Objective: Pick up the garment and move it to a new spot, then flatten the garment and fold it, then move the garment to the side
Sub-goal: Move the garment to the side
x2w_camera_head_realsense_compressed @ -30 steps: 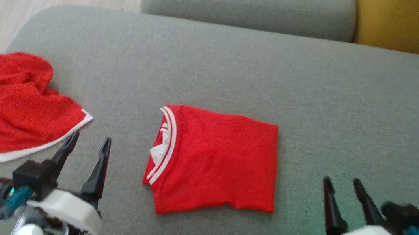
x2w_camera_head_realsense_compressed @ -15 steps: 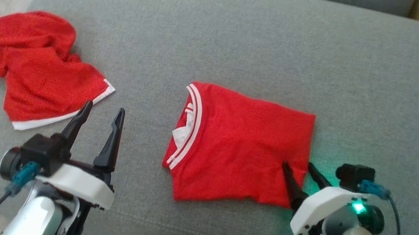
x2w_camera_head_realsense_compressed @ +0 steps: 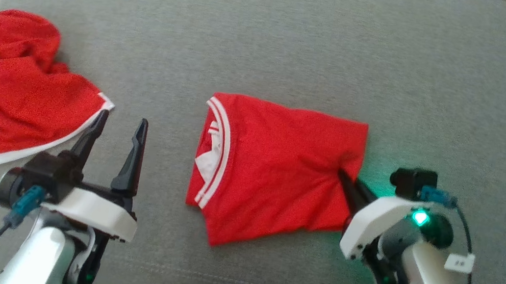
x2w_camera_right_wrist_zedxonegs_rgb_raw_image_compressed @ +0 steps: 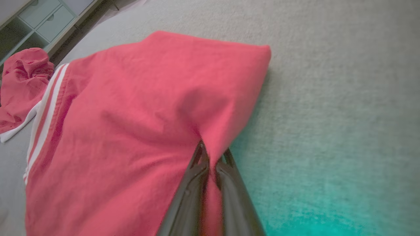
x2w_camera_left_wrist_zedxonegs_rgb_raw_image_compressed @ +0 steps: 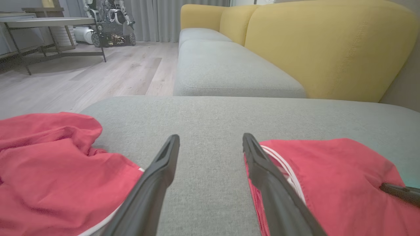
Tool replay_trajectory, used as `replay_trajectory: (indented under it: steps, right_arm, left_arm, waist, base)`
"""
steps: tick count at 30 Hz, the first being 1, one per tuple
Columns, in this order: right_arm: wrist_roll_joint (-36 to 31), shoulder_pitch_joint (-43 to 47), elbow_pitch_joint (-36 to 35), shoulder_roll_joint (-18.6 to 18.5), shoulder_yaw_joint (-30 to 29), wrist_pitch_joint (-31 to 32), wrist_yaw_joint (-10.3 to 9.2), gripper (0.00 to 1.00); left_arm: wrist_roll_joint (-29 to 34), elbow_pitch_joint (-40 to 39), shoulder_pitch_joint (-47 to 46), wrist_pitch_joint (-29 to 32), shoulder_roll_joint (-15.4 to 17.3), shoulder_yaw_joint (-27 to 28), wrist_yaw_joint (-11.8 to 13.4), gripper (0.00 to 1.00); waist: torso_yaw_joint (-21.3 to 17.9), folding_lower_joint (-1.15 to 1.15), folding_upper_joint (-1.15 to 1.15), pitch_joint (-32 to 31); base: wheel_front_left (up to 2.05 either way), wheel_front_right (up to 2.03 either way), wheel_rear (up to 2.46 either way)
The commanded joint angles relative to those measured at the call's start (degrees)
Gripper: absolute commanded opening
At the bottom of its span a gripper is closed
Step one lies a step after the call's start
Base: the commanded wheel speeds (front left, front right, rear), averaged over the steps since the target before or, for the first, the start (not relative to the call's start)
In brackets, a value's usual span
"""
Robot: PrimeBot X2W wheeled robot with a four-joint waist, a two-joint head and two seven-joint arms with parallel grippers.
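So the right gripper [x2w_camera_head_realsense_compressed: 341, 174], wide open a second ago, is now pinched shut on the right edge of the folded garment [x2w_camera_head_realsense_compressed: 274, 165] mid-way along the sofa cushion [x2w_camera_head_realsense_compressed: 296, 44], while the left gripper [x2w_camera_head_realsense_compressed: 123, 118] sits spread and idle, so I'd guess the move-to-the-side bit is starting.

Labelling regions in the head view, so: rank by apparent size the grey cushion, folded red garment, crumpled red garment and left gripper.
1. grey cushion
2. folded red garment and crumpled red garment: look alike; the crumpled one runs off the edge, so unranked
3. left gripper, smallest though near the camera
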Motion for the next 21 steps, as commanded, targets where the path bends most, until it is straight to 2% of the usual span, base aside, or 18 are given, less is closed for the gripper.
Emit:
replay_trajectory:
  steps: [1, 3, 7, 15, 21]
  right_arm:
    - [-1.35, -3.51, -1.53, -0.51, 0.33, -1.12, -0.04, 0.0]
    - [-1.76, -4.09, -1.61, -1.03, 0.05, -1.11, -0.04, 0.0]
    - [-3.34, -6.63, -2.74, -4.54, -1.38, -0.93, -0.04, 0.0]
    - [-4.69, -11.76, -4.82, -15.24, -7.37, 1.35, -0.04, 0.0]
    - [-4.01, -17.08, -3.83, -21.51, -13.7, 3.26, -0.04, 0.0]
  left_arm:
    - [0.66, -2.02, -3.23, -0.7, 0.84, 2.88, -0.24, 1.0]
    - [0.74, -2.17, -3.28, -0.71, 0.85, 2.99, -0.29, 1.0]
    - [1.13, -2.95, -3.67, -0.72, 1.1, 3.69, -0.32, 1.0]
    - [2.14, -4.37, -5.81, -0.73, 1.94, 4.46, -0.99, 1.0]
    - [2.94, -5.05, -8.64, -0.74, 2.43, 3.85, -2.0, 1.0]
  waist:
    - [-2.41, 0.0, 0.0, 0.75]
    - [-3.22, 0.0, 0.0, 0.99]
    - [-6.8, 0.0, 0.0, 2.34]
    - [-12.5, 0.0, 0.0, 5.5]
    - [-14.77, 0.0, 0.0, 9.15]
  base:
    - [0.0, 0.0, 0.0]
    - [0.0, 0.0, 0.0]
    - [0.0, 0.0, 0.0]
    - [0.0, 0.0, 0.0]
    - [0.0, 0.0, 0.0]
